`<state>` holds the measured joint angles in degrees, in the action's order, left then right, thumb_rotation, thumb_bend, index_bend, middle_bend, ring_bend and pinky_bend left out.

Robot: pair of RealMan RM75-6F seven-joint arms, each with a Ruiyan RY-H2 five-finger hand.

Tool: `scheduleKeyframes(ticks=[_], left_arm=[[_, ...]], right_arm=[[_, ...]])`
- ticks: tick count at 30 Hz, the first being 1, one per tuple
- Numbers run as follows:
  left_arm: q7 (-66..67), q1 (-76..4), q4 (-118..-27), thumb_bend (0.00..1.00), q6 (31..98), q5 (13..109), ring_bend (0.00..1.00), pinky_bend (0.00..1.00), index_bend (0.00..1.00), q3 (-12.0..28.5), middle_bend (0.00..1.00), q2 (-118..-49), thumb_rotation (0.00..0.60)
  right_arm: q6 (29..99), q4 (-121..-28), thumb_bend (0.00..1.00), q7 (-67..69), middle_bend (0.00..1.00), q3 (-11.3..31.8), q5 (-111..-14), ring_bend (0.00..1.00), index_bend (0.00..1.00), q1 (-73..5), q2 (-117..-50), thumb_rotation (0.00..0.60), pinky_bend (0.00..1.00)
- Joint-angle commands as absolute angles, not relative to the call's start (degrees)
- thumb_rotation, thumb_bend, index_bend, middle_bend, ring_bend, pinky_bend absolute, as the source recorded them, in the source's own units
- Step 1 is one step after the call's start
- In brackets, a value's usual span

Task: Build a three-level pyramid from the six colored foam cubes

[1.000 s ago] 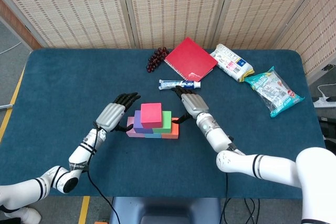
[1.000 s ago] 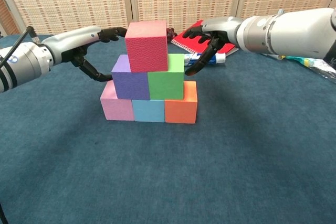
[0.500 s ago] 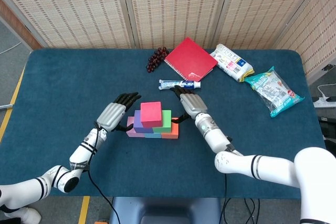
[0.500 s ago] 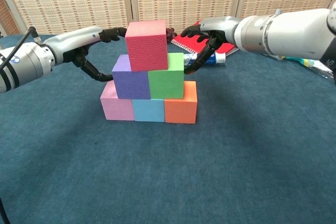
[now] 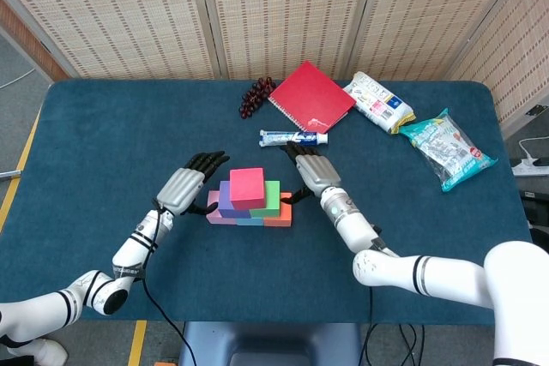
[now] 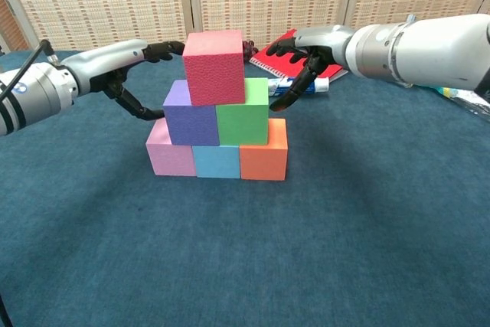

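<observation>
Cubes [image 6: 217, 109]: 6 stacked 3-2-1; left hand [image 6: 126, 63] & right hand [image 6: 306, 55] spread, holding nothing.

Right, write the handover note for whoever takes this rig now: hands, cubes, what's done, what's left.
Left hand: open, holding nothing, beside the stack on its left.
Right hand: open, holding nothing, beside the stack on its right.
Cubes: pink cube, light blue cube and orange cube form the base; purple cube and green cube sit on them; red cube is on top.
Done: all three levels stand.
Left: probably just draw both hands away without bumping the stack.
</observation>
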<state>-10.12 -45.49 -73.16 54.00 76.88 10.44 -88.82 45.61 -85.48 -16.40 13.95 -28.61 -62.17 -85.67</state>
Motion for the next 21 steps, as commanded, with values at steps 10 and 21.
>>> scheduleKeyframes(ticks=[10, 21], left_arm=[[-10.47, -45.66, -72.73, 0.29, 54.02, 77.32, 0.0, 0.03, 0.0, 10.47, 0.0, -88.87, 0.6], [-10.49, -45.78, -72.48, 0.29, 53.88, 77.32, 0.0, 0.03, 0.0, 10.46, 0.0, -89.08, 0.6]], right_arm=[[46.36, -86.04, 0.0, -17.3, 0.01, 13.95, -28.3, 0.0, 0.0, -62.28, -86.14, 0.6, 0.0], [46.87, -86.7, 0.0, -18.19, 0.01, 13.84, -27.87, 0.0, 0.0, -62.33, -86.19, 0.6, 0.0]])
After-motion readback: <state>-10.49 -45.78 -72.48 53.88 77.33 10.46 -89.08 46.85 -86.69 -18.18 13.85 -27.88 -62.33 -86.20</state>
